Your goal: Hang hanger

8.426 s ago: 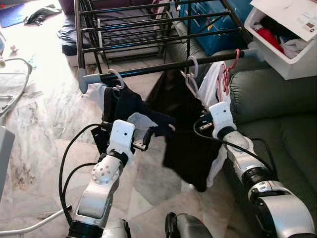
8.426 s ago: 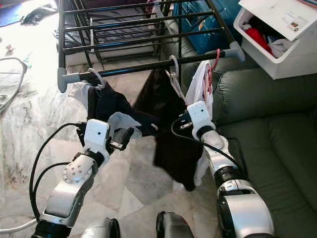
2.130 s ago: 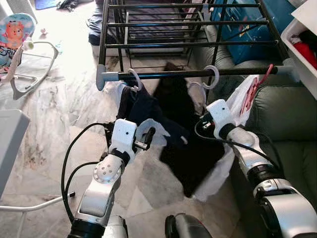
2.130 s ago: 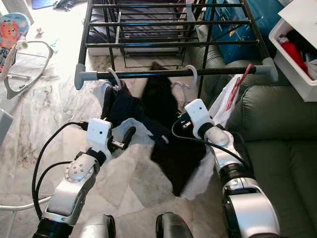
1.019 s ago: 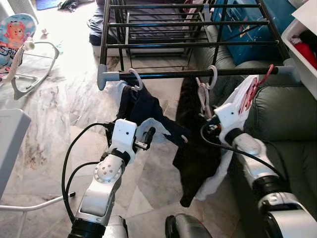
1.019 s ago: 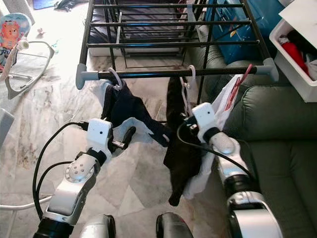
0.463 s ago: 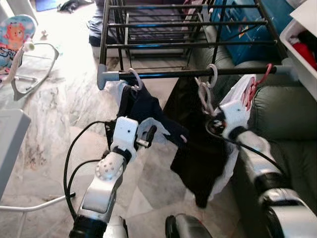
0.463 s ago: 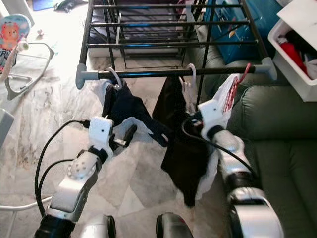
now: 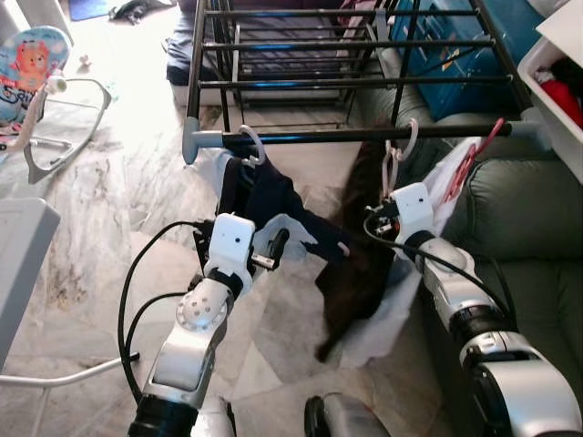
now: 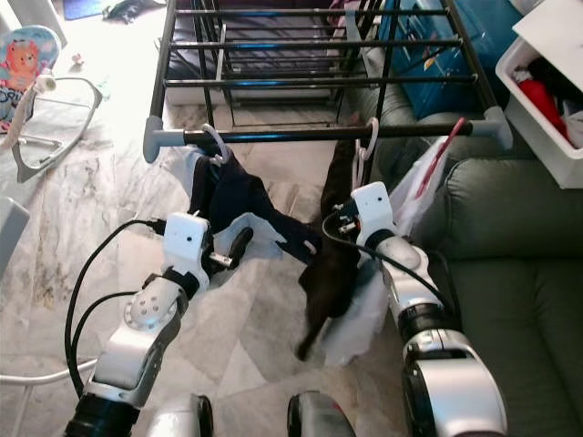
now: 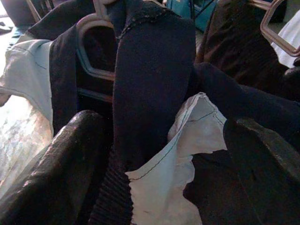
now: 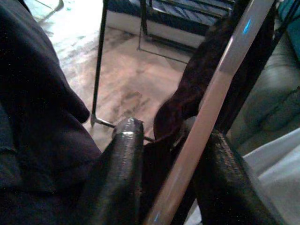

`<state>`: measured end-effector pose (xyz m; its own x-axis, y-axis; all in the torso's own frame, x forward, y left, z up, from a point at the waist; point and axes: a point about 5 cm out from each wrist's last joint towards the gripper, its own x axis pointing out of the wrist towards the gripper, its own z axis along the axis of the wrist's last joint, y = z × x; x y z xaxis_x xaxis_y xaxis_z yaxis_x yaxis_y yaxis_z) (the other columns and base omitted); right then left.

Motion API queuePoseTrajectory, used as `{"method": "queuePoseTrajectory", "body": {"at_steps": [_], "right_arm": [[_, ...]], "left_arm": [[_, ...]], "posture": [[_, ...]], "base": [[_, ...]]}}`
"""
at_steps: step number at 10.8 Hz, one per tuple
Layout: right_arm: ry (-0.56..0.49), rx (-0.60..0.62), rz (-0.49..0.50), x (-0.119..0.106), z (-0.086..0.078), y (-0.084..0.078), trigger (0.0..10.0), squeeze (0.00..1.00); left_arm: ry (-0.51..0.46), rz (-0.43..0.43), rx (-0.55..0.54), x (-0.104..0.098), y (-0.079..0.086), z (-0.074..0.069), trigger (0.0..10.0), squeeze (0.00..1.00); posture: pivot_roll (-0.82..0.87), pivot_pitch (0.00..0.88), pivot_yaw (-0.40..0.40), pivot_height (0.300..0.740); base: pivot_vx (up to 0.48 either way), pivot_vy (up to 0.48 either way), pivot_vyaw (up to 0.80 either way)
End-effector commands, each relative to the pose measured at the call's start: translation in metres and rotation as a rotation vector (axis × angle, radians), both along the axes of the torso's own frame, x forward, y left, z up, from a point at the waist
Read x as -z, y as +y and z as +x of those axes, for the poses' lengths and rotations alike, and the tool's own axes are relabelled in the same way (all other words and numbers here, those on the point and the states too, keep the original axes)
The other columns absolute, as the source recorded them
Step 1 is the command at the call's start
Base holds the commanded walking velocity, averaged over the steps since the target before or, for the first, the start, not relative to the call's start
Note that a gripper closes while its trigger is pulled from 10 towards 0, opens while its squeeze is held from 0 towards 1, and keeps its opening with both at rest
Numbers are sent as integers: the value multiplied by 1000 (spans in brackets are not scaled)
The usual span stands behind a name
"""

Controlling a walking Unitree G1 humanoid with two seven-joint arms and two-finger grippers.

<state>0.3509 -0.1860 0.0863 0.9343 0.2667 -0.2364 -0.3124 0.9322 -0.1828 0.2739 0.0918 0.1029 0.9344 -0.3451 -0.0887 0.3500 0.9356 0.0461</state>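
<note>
A black drying rack (image 9: 346,80) stands ahead, and its front bar (image 9: 319,137) carries three hangers. A pale hanger (image 9: 401,146) with a black garment (image 9: 360,264) hooks over the bar right of middle. My right gripper (image 12: 173,159) is shut on that hanger's arm (image 12: 211,122) and the dark cloth, just below the bar (image 10: 360,214). To the left, a white hanger (image 9: 250,146) holds a navy garment (image 11: 150,84) with pale lining. My left gripper (image 9: 271,250) is open, its fingers (image 11: 56,159) spread around that cloth.
A red hanger (image 9: 474,150) with a white garment hangs at the bar's right end. A green sofa (image 9: 528,209) lies on the right, with a white bin (image 9: 556,64) of clothes above it. A baby bouncer (image 9: 46,91) stands far left on the marble floor.
My right arm has moved at about the same height, holding the hanger. The hook has slid slightly right on the bar, and the black garment has swung to the lower left. The left arm is still.
</note>
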Motion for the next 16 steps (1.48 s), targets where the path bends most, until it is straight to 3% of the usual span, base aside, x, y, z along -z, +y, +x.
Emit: {"method": "queuePoseTrajectory", "body": {"at_steps": [1, 4, 7, 8, 11, 14, 16], "right_arm": [[58, 30, -25, 10, -4, -7, 0, 0], [66, 3, -105, 9, -5, -16, 0, 0], [16, -99, -255, 3, -6, -16, 0, 0], [3, -104, -266, 1, -6, -18, 0, 0], [-59, -90, -256, -4, -6, -21, 0, 0], [-276, -41, -214, -37, 0, -20, 0, 0], [-389, 39, -103, -44, -14, -19, 0, 0]], "left_arm": [[16, 4, -5, 4, 0, -1, 10000, 0], [20, 4, -6, 6, 0, -2, 10000, 0], [18, 7, -14, 5, 1, 0, 10000, 0], [19, 9, -16, 6, 2, 0, 10000, 0], [16, 6, -13, 6, 0, 0, 10000, 0], [15, 7, -19, 6, 1, 1, 10000, 0], [19, 20, -70, 8, 4, 0, 10000, 0]], "posture": [[-75, 97, -9, 740], [-79, 97, -9, 740], [-79, 93, -12, 740], [-79, 93, -12, 740], [-82, 85, -14, 740], [-84, 83, -17, 740], [-83, 85, -28, 740]], "base": [[0, 0, 0], [0, 0, 0], [0, 0, 0], [0, 0, 0], [0, 0, 0], [0, 0, 0], [0, 0, 0]]}}
